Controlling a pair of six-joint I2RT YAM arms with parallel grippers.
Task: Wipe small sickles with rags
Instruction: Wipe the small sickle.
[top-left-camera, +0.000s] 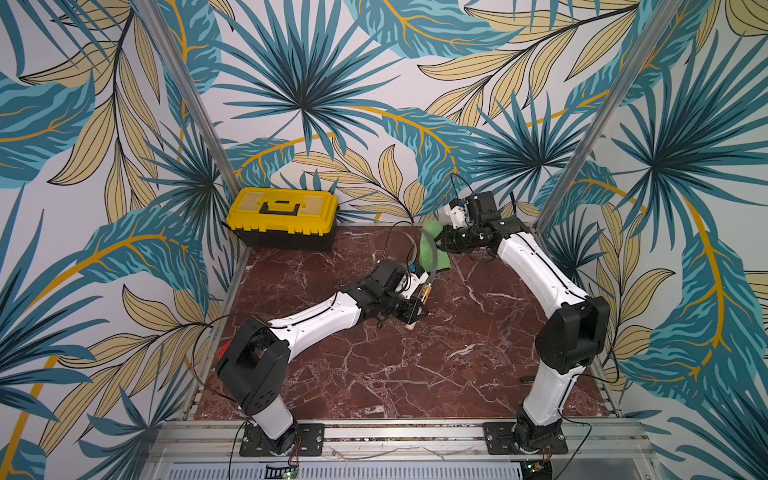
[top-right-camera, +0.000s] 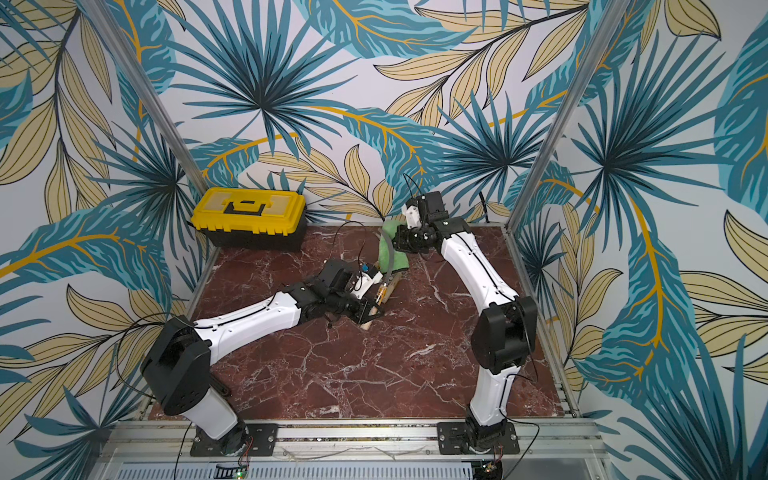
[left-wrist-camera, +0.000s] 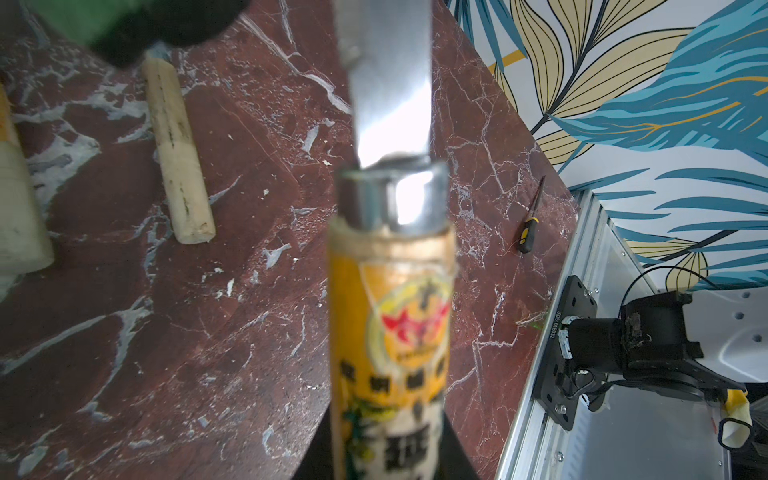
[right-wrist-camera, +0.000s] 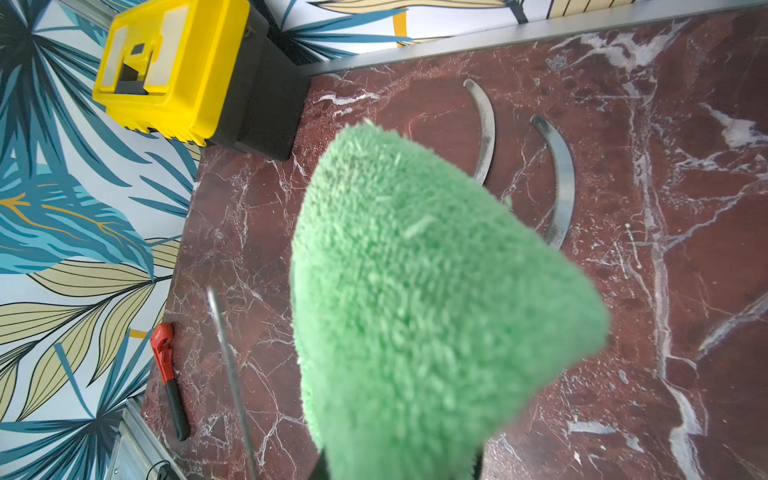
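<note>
Firmly, left end effector (top-left-camera: 414, 312) clamps the sickle (left-wrist-camera: 388, 332) by its handle.

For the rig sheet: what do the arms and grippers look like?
Matching. Left arm and right arm: white link shells with black seam lines, bulky black joint housings, thin black cables looping at wrists. Left gripper and right gripper: black, white camera mount behind each.

Labelled sickle (left-wrist-camera: 390, 332): pale wooden handle, orange label, metal ferrule, curved grey blade; raised off tabletop (top-left-camera: 415, 374), mid-table, blade reaching toward far edge. Green rag (right-wrist-camera: 436, 291): fuzzy, bunched, raised near far edge beside that blade; contact unclear. Second sickle (right-wrist-camera: 484, 133), third sickle (right-wrist-camera: 561, 183): flat, side by side near far edge, blades curving same way.
</note>
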